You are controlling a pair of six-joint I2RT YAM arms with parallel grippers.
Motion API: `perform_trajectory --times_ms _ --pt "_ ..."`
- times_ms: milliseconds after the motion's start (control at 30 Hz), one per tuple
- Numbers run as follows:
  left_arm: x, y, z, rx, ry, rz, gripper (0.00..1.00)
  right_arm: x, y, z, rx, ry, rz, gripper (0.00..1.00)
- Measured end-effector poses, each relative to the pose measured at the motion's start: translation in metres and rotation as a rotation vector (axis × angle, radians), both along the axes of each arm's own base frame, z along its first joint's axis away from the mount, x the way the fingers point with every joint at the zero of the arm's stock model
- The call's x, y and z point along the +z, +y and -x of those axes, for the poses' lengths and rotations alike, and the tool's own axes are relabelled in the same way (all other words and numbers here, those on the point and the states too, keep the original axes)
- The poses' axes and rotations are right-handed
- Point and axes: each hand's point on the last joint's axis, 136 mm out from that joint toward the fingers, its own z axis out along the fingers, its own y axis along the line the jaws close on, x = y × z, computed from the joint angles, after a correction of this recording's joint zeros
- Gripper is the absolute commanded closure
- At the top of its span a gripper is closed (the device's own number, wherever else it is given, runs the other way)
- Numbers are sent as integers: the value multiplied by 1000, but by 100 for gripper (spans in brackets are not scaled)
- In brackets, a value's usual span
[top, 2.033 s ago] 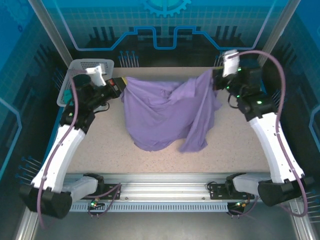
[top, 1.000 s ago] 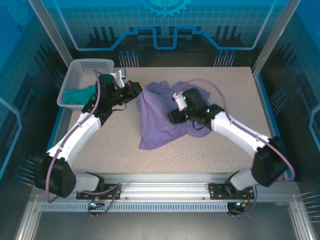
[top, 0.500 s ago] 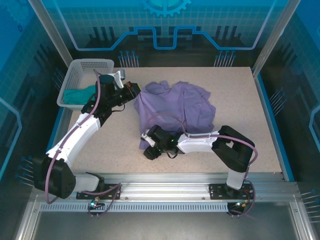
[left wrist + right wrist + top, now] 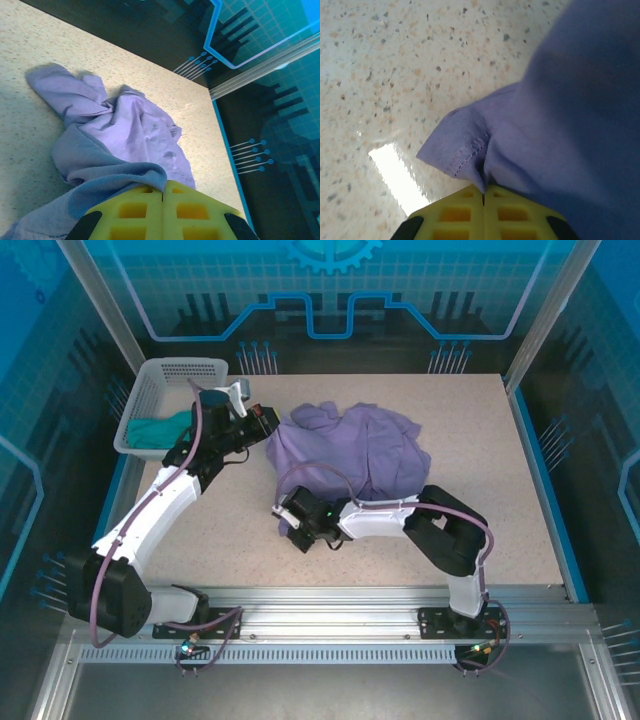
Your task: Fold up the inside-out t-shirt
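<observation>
Speckled beige tabletop (image 4: 480, 510) lies bare to the right and front of the crumpled purple t-shirt (image 4: 350, 450), heaped mid-table toward the back. Left gripper (image 4: 265, 422) is clamped on its soft left edge. Right gripper (image 4: 284, 524) pinches 1 stitched hem corner at front-left. White mesh basket (image 4: 150, 390) fills the far-left corner.

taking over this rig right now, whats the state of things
Left gripper: shut on the t-shirt at its far-left edge.
Right gripper: shut on a stitched hem corner at the shirt's near-left end, low over the table.
T-shirt: crumpled in a heap mid-table.
Done: both grips on the cloth. No fold made yet.
Left: lift, spread flat, then fold.
Teal garment sits in the white basket; not part of the job.
</observation>
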Motion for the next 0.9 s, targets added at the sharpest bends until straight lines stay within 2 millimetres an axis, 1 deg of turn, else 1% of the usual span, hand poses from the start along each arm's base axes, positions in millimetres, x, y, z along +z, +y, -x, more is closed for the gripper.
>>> perform_trajectory --times_ms 33,100,133,167,233,267,367,467,533,600,633,700,833,900 --pt "-2 3 0 10 4 -13 100 8 -6 2 4 0 -3 100" --pt "-6 9 -2 30 11 -38 100 37 -20 4 5 -5 -46 100" --pt "-7 15 -3 45 14 -50 100 59 -27 3 4 -8 -91 100" --pt "-8 21 -5 62 18 -58 100 86 -34 -1 -2 -19 -152 100" --pt "-9 34 -8 95 21 -71 100 142 -52 -15 -24 -63 -286 100" --pt "-9 41 -10 114 21 -80 100 170 -65 -22 -38 -90 -352 100" --pt "-9 60 -12 169 27 -102 100 233 -103 -34 -76 -154 -493 100" --pt "-2 68 -6 192 14 -113 100 271 -131 -38 -104 -194 -586 100" --pt "8 68 -1 192 -12 -107 100 284 -146 -42 -132 -207 -622 100" --pt "14 68 3 191 -33 -100 100 289 -157 -47 -164 -207 -643 100" --pt "14 68 5 190 -36 -98 100 289 -164 -52 -189 -200 -650 100" --pt "6 67 5 184 -20 -100 100 282 -178 -63 -252 -175 -645 100" --pt "-29 65 7 170 62 -101 100 256 -216 -93 -417 -110 -605 100" --pt "-46 61 11 158 103 -87 100 242 -229 -103 -478 -83 -571 100"
